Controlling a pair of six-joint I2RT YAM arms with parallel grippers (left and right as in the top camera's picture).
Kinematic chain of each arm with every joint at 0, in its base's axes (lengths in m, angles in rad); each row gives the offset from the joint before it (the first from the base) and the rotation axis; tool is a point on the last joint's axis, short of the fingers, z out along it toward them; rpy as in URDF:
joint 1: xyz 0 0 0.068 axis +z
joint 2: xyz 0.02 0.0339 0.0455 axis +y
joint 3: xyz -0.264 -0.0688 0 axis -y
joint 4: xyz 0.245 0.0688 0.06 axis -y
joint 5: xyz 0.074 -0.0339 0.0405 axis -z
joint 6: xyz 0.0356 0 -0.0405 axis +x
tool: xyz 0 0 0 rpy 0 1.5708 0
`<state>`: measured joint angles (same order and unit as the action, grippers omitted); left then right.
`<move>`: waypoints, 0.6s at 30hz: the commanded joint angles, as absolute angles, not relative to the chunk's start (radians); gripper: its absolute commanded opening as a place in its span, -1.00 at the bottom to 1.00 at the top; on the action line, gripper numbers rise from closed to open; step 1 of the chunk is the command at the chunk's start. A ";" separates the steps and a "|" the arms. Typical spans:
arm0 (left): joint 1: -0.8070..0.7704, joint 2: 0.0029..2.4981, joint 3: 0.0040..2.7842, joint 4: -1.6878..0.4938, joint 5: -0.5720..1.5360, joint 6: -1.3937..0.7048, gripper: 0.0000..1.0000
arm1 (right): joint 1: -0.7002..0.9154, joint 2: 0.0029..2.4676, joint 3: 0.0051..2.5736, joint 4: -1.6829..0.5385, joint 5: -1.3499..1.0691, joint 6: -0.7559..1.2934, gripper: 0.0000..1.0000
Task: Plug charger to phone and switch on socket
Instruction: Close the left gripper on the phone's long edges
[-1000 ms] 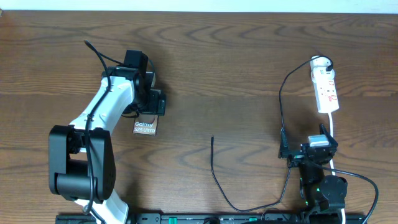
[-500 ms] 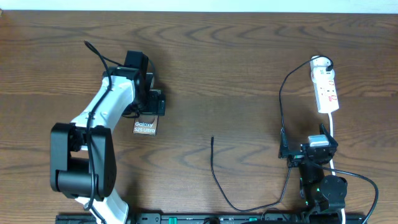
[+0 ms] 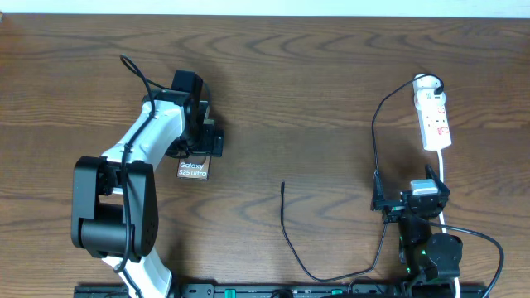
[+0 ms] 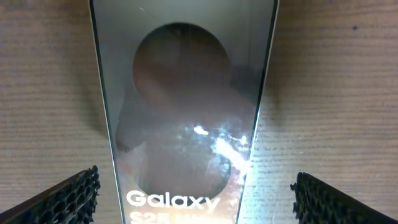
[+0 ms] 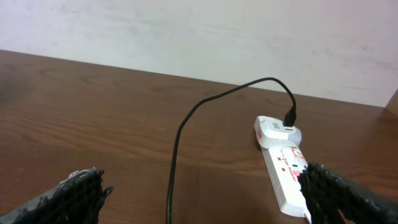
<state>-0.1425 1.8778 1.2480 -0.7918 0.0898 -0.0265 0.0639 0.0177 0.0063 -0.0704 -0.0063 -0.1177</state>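
The phone (image 3: 192, 170) lies flat on the wooden table, a glossy dark slab with white "Galaxy" lettering at its near end. My left gripper (image 3: 199, 146) hovers over it, open. In the left wrist view the phone (image 4: 186, 106) runs up the middle, and the left gripper (image 4: 196, 200) has one finger on each side, clear of its edges. The charger (image 3: 287, 236) snakes across the table, its free plug tip (image 3: 282, 185) lying loose at centre. The white socket (image 3: 433, 112) lies at the far right. My right gripper (image 3: 414, 199) stands open near the front, holding nothing.
In the right wrist view the charger cable (image 5: 177, 143) runs up between the open fingers (image 5: 74, 193) and plugs into the rounded end of the socket (image 5: 283, 165). A white cord (image 3: 445, 178) trails from the socket toward the right arm's base.
The left arm has shifted slightly to the right over the phone. The phone, charger, socket and right arm have not moved.
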 commanded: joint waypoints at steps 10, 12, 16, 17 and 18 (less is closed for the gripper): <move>-0.144 1.889 1.193 -0.734 0.066 -0.027 0.96 | 0.060 0.017 0.006 -0.075 0.001 -0.129 0.98; -0.144 1.889 1.193 -0.734 0.065 -0.027 0.96 | 0.060 0.017 0.006 -0.075 0.001 -0.129 0.98; -0.144 1.889 1.193 -0.735 0.065 -0.027 0.96 | 0.060 0.017 0.006 -0.075 0.001 -0.129 0.99; -0.144 1.889 1.193 -0.734 0.065 -0.027 0.96 | 0.060 0.017 0.006 -0.075 0.001 -0.129 0.99; -0.144 1.889 1.193 -0.734 0.065 -0.027 0.96 | 0.060 0.017 0.006 -0.075 0.001 -0.129 0.98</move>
<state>-0.1425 1.8778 1.1999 -0.7326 0.0788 -0.0261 0.0639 0.0177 0.0063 -0.0704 -0.0063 -0.1177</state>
